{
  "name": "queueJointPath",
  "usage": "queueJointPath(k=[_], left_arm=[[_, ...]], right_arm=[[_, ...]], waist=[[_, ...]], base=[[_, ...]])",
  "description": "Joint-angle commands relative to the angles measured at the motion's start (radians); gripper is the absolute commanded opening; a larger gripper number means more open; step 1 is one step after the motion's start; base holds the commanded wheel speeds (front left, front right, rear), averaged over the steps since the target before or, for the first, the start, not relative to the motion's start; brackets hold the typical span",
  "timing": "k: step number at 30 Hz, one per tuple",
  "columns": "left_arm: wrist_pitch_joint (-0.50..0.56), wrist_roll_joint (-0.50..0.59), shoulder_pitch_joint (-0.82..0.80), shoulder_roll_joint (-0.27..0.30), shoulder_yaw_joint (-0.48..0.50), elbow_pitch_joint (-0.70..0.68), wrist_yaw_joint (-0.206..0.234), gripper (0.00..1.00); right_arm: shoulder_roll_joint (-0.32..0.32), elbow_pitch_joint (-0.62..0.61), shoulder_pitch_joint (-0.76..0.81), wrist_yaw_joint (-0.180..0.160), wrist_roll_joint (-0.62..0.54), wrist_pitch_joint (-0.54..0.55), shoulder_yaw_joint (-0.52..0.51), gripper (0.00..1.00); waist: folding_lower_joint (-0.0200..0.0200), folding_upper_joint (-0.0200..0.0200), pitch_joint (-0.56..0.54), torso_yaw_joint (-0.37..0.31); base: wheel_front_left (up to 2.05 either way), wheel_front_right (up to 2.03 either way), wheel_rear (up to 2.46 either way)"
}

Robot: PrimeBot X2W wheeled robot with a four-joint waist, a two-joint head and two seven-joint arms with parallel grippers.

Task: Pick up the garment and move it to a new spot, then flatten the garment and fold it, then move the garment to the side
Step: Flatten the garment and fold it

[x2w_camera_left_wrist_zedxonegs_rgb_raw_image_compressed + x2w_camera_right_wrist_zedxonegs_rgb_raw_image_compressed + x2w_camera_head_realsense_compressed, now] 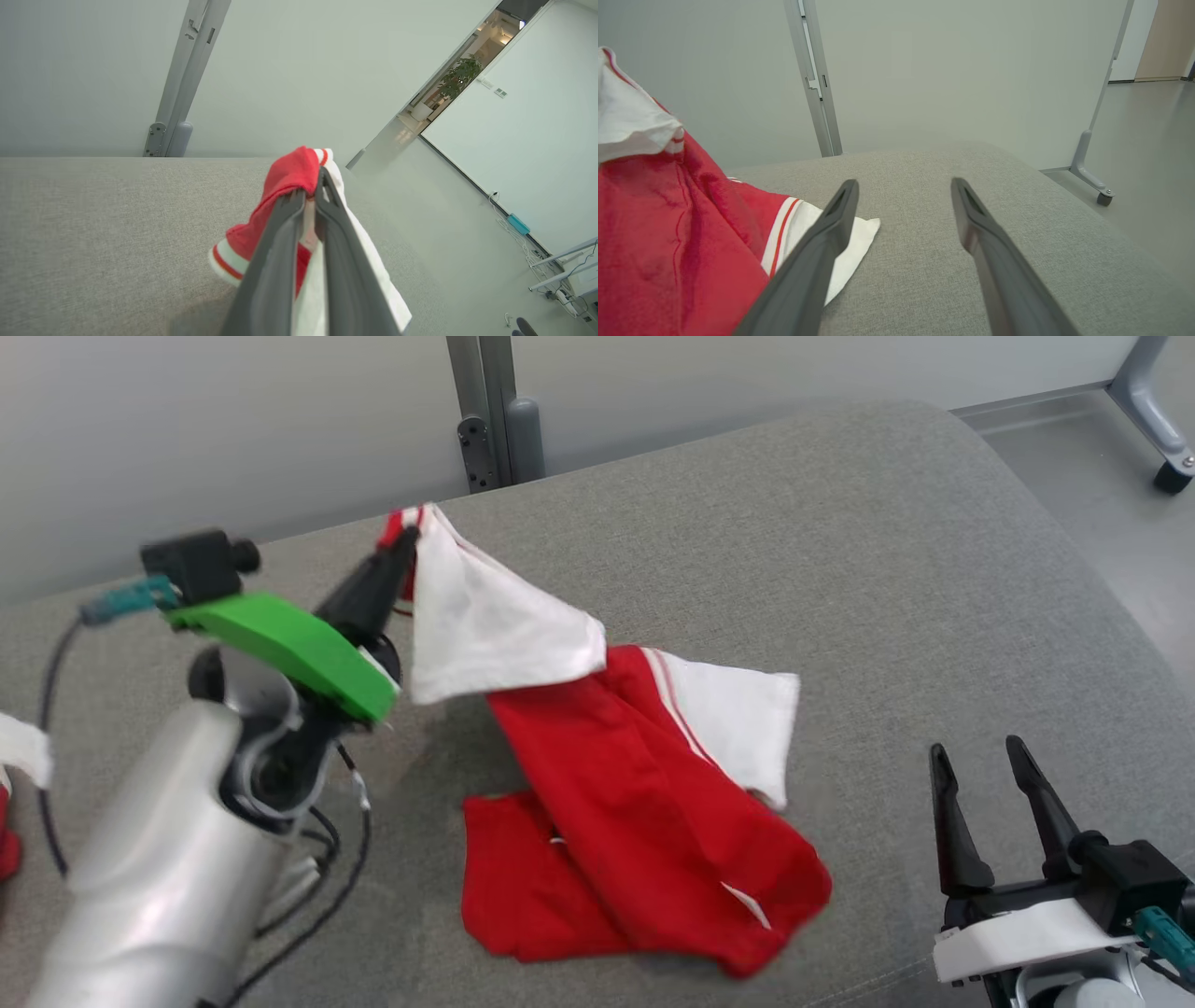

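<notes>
Garment (pixel 635 784), limp and light, droops from left gripper (pixel 409 534) pinching its ten o'clock corner; right gripper (pixel 976 751) spread wide, probably best taking the three o'clock hem.

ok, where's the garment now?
Garment lies mid head view on the grey cushion, one corner pinched up by the left gripper, open right gripper nearby.

Soft, even light is filling all three views, and nothing is glaring. Faint, diffuse shadows are lying on the grey woven upholstered surface (pixel 887 569) beneath the lifted part of the red and white cloth garment (pixel 635 784). In the head view the silver metal forearm (pixel 159 868) is looking slightly soft and the garment's lower edge is smearing. In the left wrist view a warm-lit doorway (pixel 467 70) is glowing brighter than the pale wall (pixel 303 70), and straight lines are slanting toward the edges.
</notes>
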Motion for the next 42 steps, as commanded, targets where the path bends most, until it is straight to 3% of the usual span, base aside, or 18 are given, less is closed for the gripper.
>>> queueJointPath(k=[1,7,12,23,28,35,36,37,38,42], left_arm=[[0.038,-0.016,-0.047,0.032,0.013,-0.019,-0.004,0.0],[0.188,-0.054,-0.214,0.147,0.055,-0.057,0.001,0.0],[0.238,-0.043,-0.324,0.156,0.051,-0.03,0.0,0.0],[0.199,0.0,-0.353,-0.001,-0.115,0.044,-0.005,0.0],[0.085,0.053,-0.321,-0.07,-0.208,0.122,-0.004,0.0],[-0.166,0.187,-0.317,-0.152,-0.329,0.312,-0.004,0.0],[-0.207,0.205,-0.324,-0.162,-0.336,0.347,-0.004,0.26],[-0.244,0.221,-0.326,-0.175,-0.342,0.379,-0.003,0.39],[-0.271,0.222,-0.326,-0.19,-0.343,0.405,-0.003,1.0],[-0.314,0.237,-0.306,-0.222,-0.383,0.462,-0.004,1.0]], right_arm=[[0.001,0.004,-0.015,0.0,0.008,-0.003,0.005,1.0],[0.009,0.014,-0.038,0.0,0.012,-0.003,0.024,1.0],[0.016,0.022,-0.044,0.0,0.018,-0.003,0.035,1.0],[0.025,0.029,-0.085,0.0,0.025,-0.003,0.073,1.0],[0.027,0.036,-0.089,0.0,0.032,-0.003,0.089,1.0],[0.028,0.044,-0.077,0.0,0.069,-0.003,0.139,1.0],[0.028,0.045,-0.074,0.0,0.071,-0.003,0.143,1.0],[0.028,0.046,-0.073,0.0,0.072,-0.003,0.148,1.0],[0.028,0.047,-0.073,0.0,0.073,-0.003,0.15,1.0],[0.027,0.046,-0.063,0.0,0.073,-0.003,0.138,1.0]], waist=[[0.0,0.0,0.003,-0.001],[0.0,0.0,0.006,-0.022],[0.0,0.0,0.011,-0.048],[0.0,0.0,0.054,-0.155],[0.0,0.0,0.091,-0.207],[0.0,0.0,0.128,-0.258],[0.0,0.0,0.131,-0.26],[0.0,0.0,0.133,-0.261],[0.0,0.0,0.135,-0.261],[0.0,0.0,0.13,-0.241]], base=[[0.0,0.0,0.0],[0.0,0.0,0.0],[0.0,0.0,0.0],[0.0,0.0,0.0],[0.0,0.0,0.0],[0.0,0.0,0.0],[0.0,0.0,0.0],[0.0,0.0,0.0],[0.0,0.0,0.0],[0.0,0.0,0.0]])
